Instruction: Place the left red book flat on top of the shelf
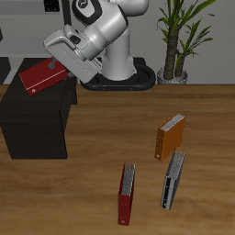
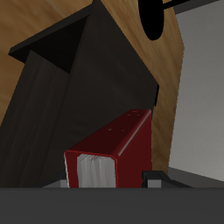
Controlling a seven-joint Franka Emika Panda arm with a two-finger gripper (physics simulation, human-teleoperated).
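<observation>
My gripper is shut on the left red book, a thin bright-red hardcover. I hold it tilted, just over the flat top of the shelf, a low matte-black cabinet at the table's side. In the wrist view the book shows its pale page edges, with the shelf's black top right beneath it. I cannot tell whether the book touches the shelf.
A second red book stands near the table's front edge, beside a grey book. An orange book stands a little farther back. A potted plant is beside the robot's base.
</observation>
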